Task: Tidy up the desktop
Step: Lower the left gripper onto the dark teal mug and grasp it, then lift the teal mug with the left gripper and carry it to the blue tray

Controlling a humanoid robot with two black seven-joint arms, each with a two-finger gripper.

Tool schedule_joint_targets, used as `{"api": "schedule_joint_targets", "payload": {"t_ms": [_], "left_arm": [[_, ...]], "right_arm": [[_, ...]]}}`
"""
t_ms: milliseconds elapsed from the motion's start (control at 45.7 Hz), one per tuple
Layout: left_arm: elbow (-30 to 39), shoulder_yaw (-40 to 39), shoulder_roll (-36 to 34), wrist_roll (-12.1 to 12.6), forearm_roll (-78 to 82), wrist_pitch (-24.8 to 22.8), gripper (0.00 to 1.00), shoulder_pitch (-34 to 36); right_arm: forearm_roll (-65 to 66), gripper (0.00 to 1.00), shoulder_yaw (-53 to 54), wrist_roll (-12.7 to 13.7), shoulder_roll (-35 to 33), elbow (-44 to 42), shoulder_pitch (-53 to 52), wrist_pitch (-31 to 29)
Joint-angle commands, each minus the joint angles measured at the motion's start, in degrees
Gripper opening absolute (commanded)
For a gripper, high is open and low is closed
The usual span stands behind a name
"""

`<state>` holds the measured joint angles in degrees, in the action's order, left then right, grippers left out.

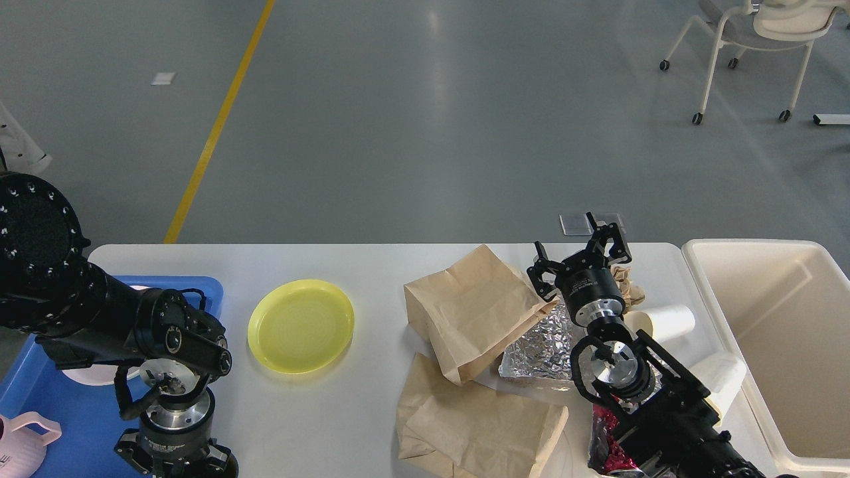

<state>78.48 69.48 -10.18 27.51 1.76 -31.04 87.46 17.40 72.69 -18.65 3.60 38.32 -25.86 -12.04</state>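
Note:
The white desktop (372, 265) holds a yellow plate (300, 326), two brown paper bags (475, 312) (478, 425), crumpled foil (541, 348), crumpled brown paper (627, 284), two tipped white paper cups (667, 320) (724, 378) and a red wrapper (605, 441). My right gripper (572, 244) is open and empty, above the far edge of the upper bag and the foil. My left gripper (174, 465) points down at the front edge beside the blue tray; its fingertips are cut off by the view's edge.
A blue tray (60, 418) at the left holds a pink mug (23, 441) and a pale dish (89, 375). A cream bin (783, 312) stands at the table's right end. A chair (750, 40) stands far back right.

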Motion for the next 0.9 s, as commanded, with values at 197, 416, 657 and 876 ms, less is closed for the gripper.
{"api": "schedule_joint_targets", "payload": {"t_ms": [197, 416, 657, 876], "left_arm": [[2.0, 0.0, -5.5, 0.0, 0.3, -7.2, 0.00, 14.2], [2.2, 1.7, -9.3, 0.1, 0.7, -16.3, 0.00, 29.4], [2.2, 1.7, -14.2, 0.0, 4.6, -24.0, 0.00, 50.0], [2.2, 0.7, -16.9, -0.2, 4.7, -24.0, 0.00, 62.8]], "right_arm": [[0.0, 1.00, 0.0, 0.0, 0.0, 0.0, 0.0, 0.0], [0.0, 1.00, 0.0, 0.0, 0.0, 0.0, 0.0, 0.0], [0.0, 1.00, 0.0, 0.0, 0.0, 0.0, -0.1, 0.0], [0.0, 1.00, 0.0, 0.0, 0.0, 0.0, 0.0, 0.0]]}}
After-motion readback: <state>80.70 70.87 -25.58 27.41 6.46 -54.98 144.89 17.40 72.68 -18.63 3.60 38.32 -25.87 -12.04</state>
